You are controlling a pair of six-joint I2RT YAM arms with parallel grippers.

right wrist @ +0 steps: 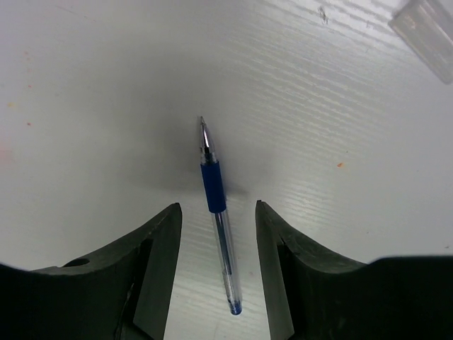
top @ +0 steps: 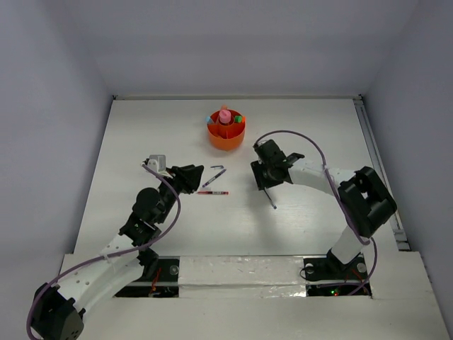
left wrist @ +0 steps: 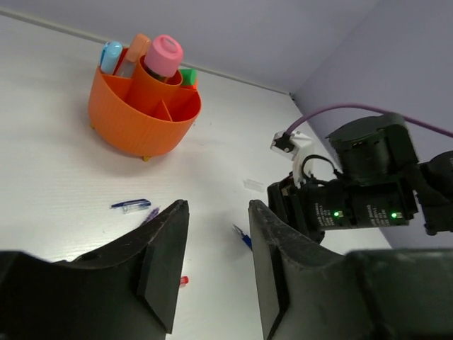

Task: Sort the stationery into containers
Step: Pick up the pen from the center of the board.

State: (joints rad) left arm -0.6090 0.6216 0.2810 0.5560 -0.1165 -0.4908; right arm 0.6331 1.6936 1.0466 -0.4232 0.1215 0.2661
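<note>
Top external view: the white worktop point(top: 311, 142) carries the orange cup point(top: 226, 136) at far centre, with a pink bottle point(top: 224, 115) and markers point(top: 239, 119) inside. The right tool point(right wrist: 216, 211) is released, its jaws straddling a blue pen point(right wrist: 213, 186) lying flat. The left tool point(left wrist: 217, 212), also released, holds nothing near the red pen point(top: 212, 192) and the dark pen point(top: 212, 178).

the left arm point(top: 131, 230) and right arm point(top: 357, 202) bend inward toward each other, the left gripper point(left wrist: 218, 212) held high and right gripper point(right wrist: 216, 211) held low, both with jaws parted, gripping nothing.
</note>
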